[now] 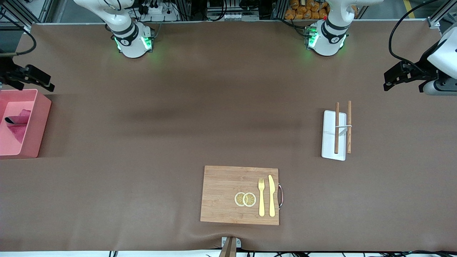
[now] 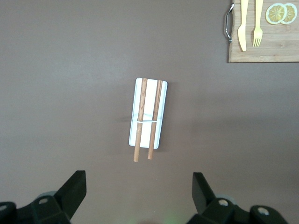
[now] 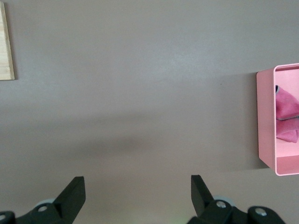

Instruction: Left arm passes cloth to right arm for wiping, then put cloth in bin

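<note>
Cloth [image 1: 18, 123] lies in the bin [image 1: 37, 123], both pincers spread and empty.
Front view: bin at the right arm's end of the surface [image 1: 178, 125]. Left wrist view: left pincer [image 2: 139, 191] above the chopsticks [image 2: 148, 119]. Right wrist view: right pincer [image 3: 138, 193] above bare surface near the bin.

This is a robotics lab set up for manipulation trials, not a real kitchen. Two white arm bases [image 1: 134, 41] with green status lights are bolted to a wide bench [image 1: 200, 107] under a plain brown cover, and aluminium framing, loose cables and a power strip [image 1: 157, 9] line its edge by the bases. The kitchen items are sparse, staged props: a wooden board [image 1: 223, 196] with a plastic fork [image 1: 261, 197], knife [image 1: 271, 195] and fake lemon slices [image 1: 245, 199], and a white tray [image 1: 330, 137] with chopsticks [image 1: 336, 127].
</note>
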{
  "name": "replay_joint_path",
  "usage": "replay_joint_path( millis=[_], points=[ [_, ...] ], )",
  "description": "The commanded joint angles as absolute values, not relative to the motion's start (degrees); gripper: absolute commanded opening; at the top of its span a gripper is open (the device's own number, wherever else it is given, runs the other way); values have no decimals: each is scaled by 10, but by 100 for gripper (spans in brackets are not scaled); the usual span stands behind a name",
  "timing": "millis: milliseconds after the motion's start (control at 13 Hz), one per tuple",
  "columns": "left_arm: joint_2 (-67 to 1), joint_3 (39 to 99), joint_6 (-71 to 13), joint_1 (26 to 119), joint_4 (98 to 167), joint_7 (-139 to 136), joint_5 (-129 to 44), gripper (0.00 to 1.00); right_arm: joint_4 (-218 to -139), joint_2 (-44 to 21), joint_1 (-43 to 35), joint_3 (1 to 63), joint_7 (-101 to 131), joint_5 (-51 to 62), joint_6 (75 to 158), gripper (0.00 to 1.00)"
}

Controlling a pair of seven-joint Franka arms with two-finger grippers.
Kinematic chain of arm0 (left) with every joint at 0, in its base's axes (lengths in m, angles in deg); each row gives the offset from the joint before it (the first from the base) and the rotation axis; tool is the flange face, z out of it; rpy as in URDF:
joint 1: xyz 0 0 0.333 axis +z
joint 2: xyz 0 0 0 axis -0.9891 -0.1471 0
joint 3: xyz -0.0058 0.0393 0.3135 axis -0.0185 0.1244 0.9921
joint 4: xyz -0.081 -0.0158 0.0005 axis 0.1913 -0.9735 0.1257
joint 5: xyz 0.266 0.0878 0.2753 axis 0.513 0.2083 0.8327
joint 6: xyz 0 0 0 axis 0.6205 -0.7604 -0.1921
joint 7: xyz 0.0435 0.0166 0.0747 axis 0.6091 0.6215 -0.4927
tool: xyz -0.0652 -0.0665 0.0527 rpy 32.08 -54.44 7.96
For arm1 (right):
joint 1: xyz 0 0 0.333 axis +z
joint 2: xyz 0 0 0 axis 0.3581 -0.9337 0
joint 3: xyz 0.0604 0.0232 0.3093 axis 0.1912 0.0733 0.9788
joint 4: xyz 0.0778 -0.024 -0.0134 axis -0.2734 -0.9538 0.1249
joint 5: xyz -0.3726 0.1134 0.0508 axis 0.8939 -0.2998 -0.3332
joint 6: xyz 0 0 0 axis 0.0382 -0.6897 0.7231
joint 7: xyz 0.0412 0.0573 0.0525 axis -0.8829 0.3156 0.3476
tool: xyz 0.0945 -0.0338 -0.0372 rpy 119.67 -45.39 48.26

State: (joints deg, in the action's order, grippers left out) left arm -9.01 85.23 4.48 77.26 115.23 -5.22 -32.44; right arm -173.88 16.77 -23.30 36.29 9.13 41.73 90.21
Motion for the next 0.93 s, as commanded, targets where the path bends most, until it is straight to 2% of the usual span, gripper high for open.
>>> replay_joint_path(
  millis=[0, 386, 618, 849],
  points=[
    [-92, 846, 43, 780, 1148, -51, -334, 100, -1746, 164, -247, 368, 84, 430, 935, 100],
    [-98, 846, 42, 783, 1147, -51, -335, 100, -1744, 159, -248, 367, 88, 433, 951, 100],
    [-97, 846, 42, 782, 1147, -51, -333, 100, -1735, 159, -210, 314, 89, 432, 950, 100],
    [-97, 846, 42, 782, 1148, -51, -334, 100, -1733, 164, -228, 333, 88, 429, 950, 100]
  ],
)
